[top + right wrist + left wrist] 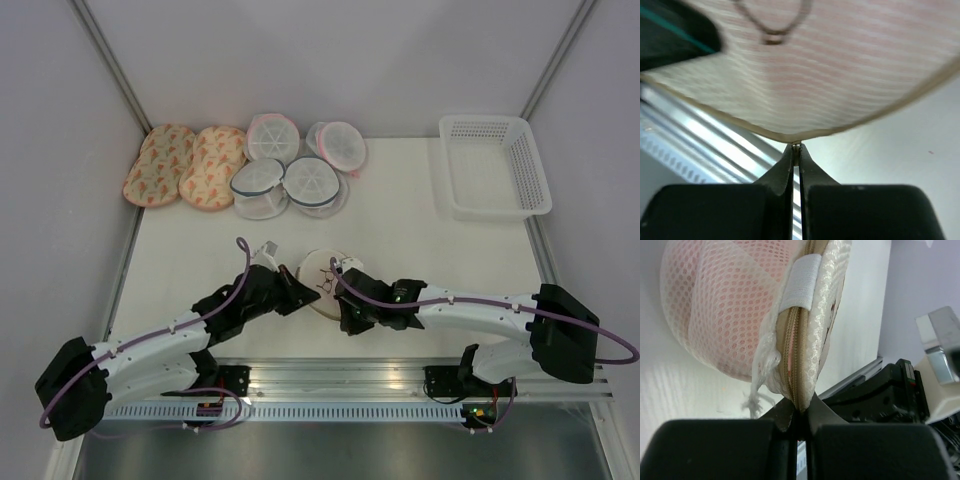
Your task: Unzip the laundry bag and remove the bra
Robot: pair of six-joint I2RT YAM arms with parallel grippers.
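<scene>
Peach-beige mesh, the bag (322,277) sits by the near edge of the table (420,240), between the two arms and tilted up on its rim. Whether it touches the table is not clear.

The left gripper (799,412) is pinched tight on the bag's rim, its fingers pressed together on the seam where the zip (796,357) runs. The stretch of zip that shows looks closed. A white tab (801,282) folds over the rim further up. Pink shows through the domed mesh side: the bra (715,305) is inside the bag.

The right gripper (796,148) is also closed, its fingertips nipping the rim's edge on the opposite side. Above it spreads the bag's flat face with the black scribble (772,22).

At the far left of the table lie two orange-patterned pouches (185,165), touching each other. Just beside them is a cluster of white mesh pouches (290,165). A white basket (495,165) stands at the far right, well apart from the bag.
</scene>
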